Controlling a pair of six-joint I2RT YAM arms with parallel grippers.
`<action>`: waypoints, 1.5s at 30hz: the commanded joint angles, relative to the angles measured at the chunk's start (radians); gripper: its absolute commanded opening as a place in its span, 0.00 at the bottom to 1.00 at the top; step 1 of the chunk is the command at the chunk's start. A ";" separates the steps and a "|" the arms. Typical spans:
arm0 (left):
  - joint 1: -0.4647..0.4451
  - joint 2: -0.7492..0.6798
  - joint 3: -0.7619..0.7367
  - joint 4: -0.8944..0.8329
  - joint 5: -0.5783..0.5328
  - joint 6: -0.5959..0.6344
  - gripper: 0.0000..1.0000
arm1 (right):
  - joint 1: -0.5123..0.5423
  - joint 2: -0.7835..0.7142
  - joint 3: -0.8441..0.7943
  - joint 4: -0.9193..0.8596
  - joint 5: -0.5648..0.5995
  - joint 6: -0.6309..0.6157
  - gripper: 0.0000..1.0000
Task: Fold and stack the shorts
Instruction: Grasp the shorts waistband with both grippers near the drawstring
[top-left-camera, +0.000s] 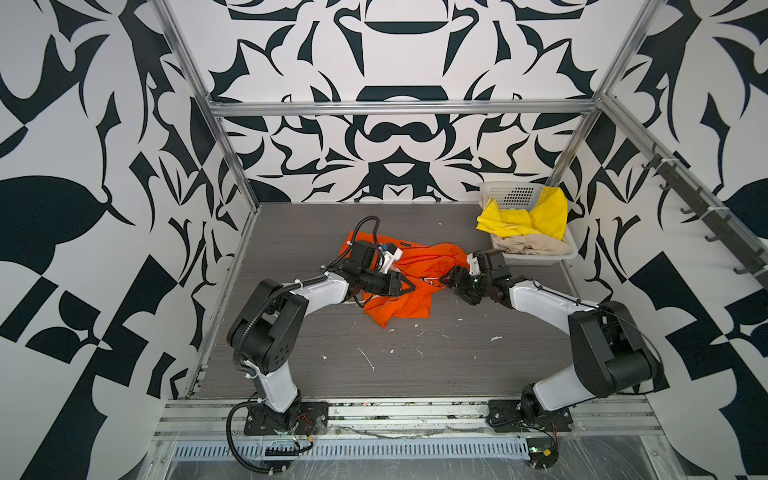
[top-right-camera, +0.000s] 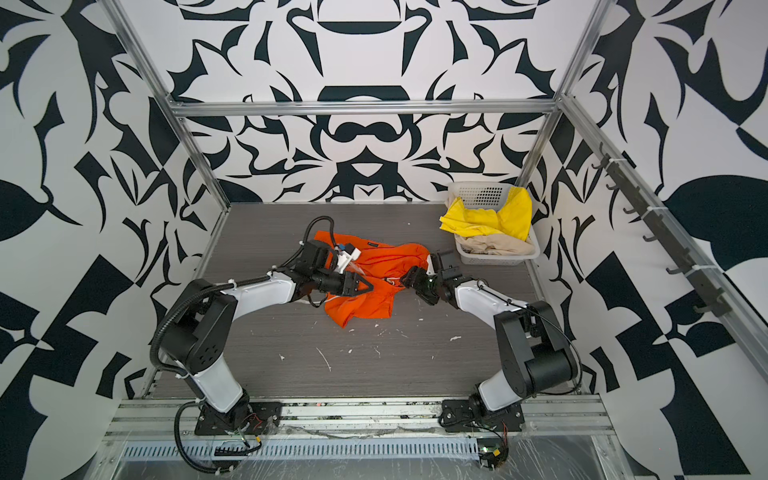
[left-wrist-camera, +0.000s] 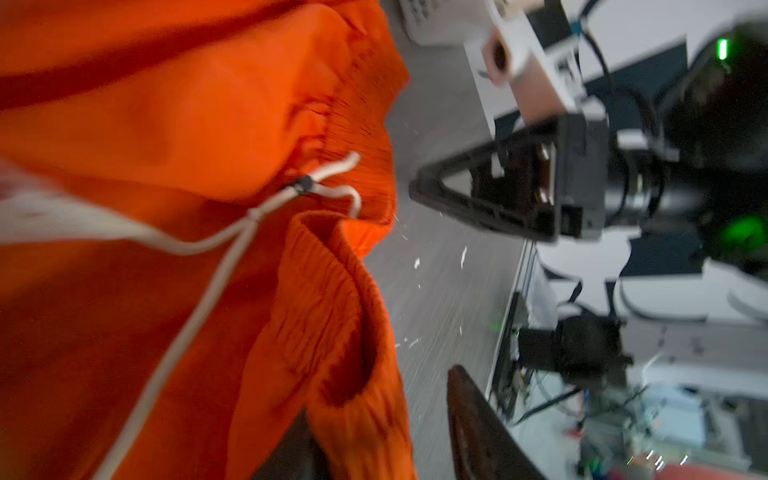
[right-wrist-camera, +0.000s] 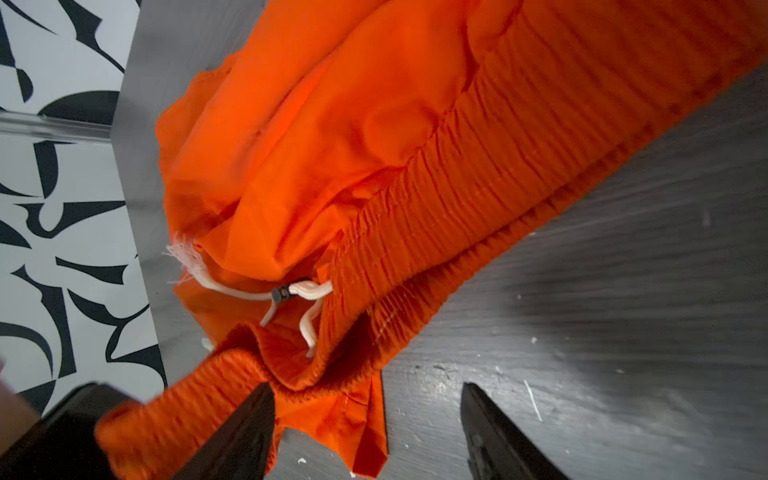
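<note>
left gripper: jaws straddle the waistband of the orange shorts; firm pinch cannot be told.
right gripper: jaws spread, waistband at one fingertip.
waistband axis: runs between both grippers; left nearer.
beyond right gripper: yellow shorts and beige shorts in basket.

Orange shorts, white drawstring across the gathered waistband, face the right claw over grey table
</note>
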 joint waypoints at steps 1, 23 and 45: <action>-0.097 -0.045 0.074 -0.188 0.060 0.220 0.48 | -0.021 -0.086 -0.009 -0.044 0.006 -0.018 0.75; -0.052 -0.231 -0.140 -0.130 -0.429 0.015 0.66 | 0.362 -0.487 -0.203 -0.160 0.130 0.279 0.78; 0.008 -0.444 -0.257 -0.066 -0.620 -0.008 0.67 | 0.396 -0.135 0.248 -0.067 0.257 0.038 0.06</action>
